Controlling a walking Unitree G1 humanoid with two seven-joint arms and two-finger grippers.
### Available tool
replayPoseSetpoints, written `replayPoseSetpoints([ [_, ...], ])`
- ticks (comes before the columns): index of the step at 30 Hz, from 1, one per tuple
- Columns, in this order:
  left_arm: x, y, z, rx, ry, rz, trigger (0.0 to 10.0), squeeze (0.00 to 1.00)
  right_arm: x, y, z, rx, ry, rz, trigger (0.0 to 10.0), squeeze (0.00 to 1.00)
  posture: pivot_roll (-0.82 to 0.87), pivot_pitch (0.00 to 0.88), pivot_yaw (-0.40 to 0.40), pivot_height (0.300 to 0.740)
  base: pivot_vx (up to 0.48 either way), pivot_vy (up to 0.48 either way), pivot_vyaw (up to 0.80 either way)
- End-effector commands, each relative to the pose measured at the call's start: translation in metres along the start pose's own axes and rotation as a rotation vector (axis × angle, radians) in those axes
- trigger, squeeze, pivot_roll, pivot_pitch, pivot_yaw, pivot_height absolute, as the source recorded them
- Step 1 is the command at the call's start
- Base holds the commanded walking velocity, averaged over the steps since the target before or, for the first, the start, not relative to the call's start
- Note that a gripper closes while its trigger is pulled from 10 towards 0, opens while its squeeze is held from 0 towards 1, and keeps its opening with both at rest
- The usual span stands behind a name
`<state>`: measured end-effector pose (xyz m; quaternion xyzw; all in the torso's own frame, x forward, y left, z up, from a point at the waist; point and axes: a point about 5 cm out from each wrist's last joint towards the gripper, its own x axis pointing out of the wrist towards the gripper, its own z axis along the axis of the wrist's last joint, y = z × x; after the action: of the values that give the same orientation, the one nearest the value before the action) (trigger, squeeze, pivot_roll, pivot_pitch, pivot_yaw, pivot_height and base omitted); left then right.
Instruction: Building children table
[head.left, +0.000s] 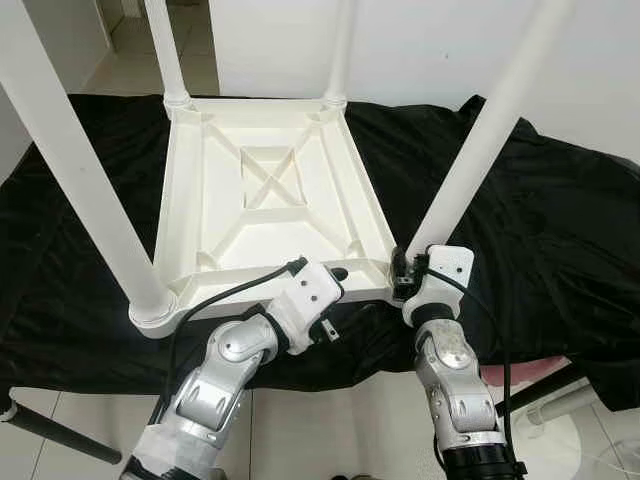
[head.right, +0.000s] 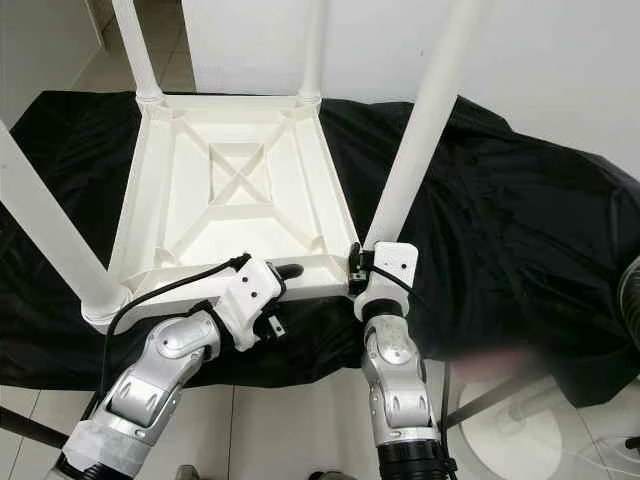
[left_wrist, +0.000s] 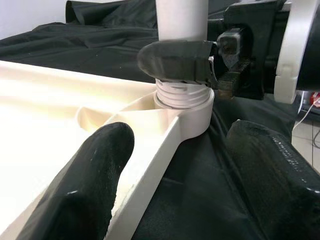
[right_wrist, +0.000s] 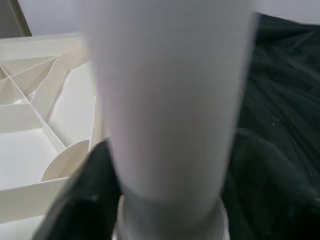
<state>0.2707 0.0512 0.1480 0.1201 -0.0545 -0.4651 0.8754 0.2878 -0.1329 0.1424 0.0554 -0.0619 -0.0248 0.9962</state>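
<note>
A white plastic children's table (head.left: 270, 180) lies upside down on a black cloth (head.left: 540, 220), with its legs pointing up. My right gripper (head.left: 402, 265) is shut on the near-right leg (head.left: 480, 140) just above its threaded socket (left_wrist: 185, 100); the leg (right_wrist: 170, 100) looms close in the right wrist view between two black fingers (right_wrist: 85, 200). My left gripper (head.left: 335, 282) is open and straddles the table's near rim (left_wrist: 160, 150). One finger (left_wrist: 90, 175) is inside the tabletop and the other (left_wrist: 270, 170) rests outside over the cloth. The near-left leg (head.left: 70, 170) stands in its corner socket.
Two far legs (head.left: 165, 50) (head.left: 340, 50) rise by the white wall. Tiled floor (head.left: 340, 420) lies between me and the cloth's near edge. A white round stand base (head.left: 570, 440) and a pink object (head.left: 530, 370) sit at lower right, and a black tube (head.left: 60, 435) at lower left.
</note>
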Motion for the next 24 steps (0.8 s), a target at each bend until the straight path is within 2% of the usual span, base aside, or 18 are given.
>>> replayPoseSetpoints([
  [1,0.001,0.000,0.004,-0.005,-0.009,0.009,10.0,0.00,-0.003,0.004,0.002,0.065,-0.011,0.028,10.0,1.00,-0.07,0.077,-0.032,0.740,0.000,0.000,0.00],
  [5,0.001,0.001,0.004,-0.004,-0.011,0.010,10.0,0.00,-0.003,0.003,0.003,0.060,-0.021,0.049,10.0,1.00,-0.07,0.077,-0.032,0.740,0.000,0.000,0.00],
  [6,0.001,0.000,0.004,-0.007,-0.008,0.010,10.0,0.00,-0.002,-0.001,0.004,0.045,-0.023,0.101,10.0,0.62,-0.07,0.081,-0.033,0.740,0.000,0.000,0.00],
  [8,0.000,-0.001,0.003,-0.009,-0.006,0.009,10.0,0.00,-0.002,-0.003,0.005,0.035,-0.022,0.136,10.0,0.62,-0.07,0.081,-0.033,0.740,0.000,0.000,0.00],
  [9,0.000,-0.002,0.003,-0.016,-0.003,0.002,10.0,0.00,0.000,-0.008,0.005,0.023,-0.016,0.186,10.0,0.00,-0.07,0.081,-0.035,0.740,0.000,0.000,0.00],
  [11,0.000,-0.002,0.003,-0.016,-0.003,0.002,10.0,0.00,0.000,-0.008,0.005,0.023,-0.016,0.186,10.0,0.00,-0.07,0.081,-0.035,0.740,0.000,0.000,0.00],
  [13,0.000,-0.003,0.003,-0.024,0.000,-0.015,10.0,0.00,0.004,-0.014,0.006,0.008,-0.014,0.233,10.0,0.00,-0.07,0.077,-0.039,0.740,0.000,0.000,0.00],
  [14,-0.001,-0.005,0.004,-0.048,-0.003,-0.039,10.0,0.00,0.009,-0.020,0.009,-0.005,-0.011,0.295,10.0,0.00,-0.07,0.082,-0.042,0.740,0.000,0.000,0.00],
  [16,-0.001,-0.005,0.004,-0.048,-0.003,-0.039,10.0,0.00,0.009,-0.020,0.009,-0.005,-0.011,0.295,10.0,0.00,-0.07,0.082,-0.042,0.740,0.000,0.000,0.00],
  [20,-0.007,-0.016,0.005,-0.142,-0.018,-0.178,10.0,0.00,0.025,-0.032,0.020,-0.112,-0.003,0.521,10.0,0.00,-0.07,0.072,-0.034,0.740,0.000,0.000,0.00],
  [24,-0.007,-0.017,0.005,-0.133,-0.011,-0.187,10.0,0.00,0.027,-0.033,0.019,-0.128,0.008,0.552,10.0,0.00,-0.07,0.071,-0.035,0.740,0.000,0.000,0.00],
])
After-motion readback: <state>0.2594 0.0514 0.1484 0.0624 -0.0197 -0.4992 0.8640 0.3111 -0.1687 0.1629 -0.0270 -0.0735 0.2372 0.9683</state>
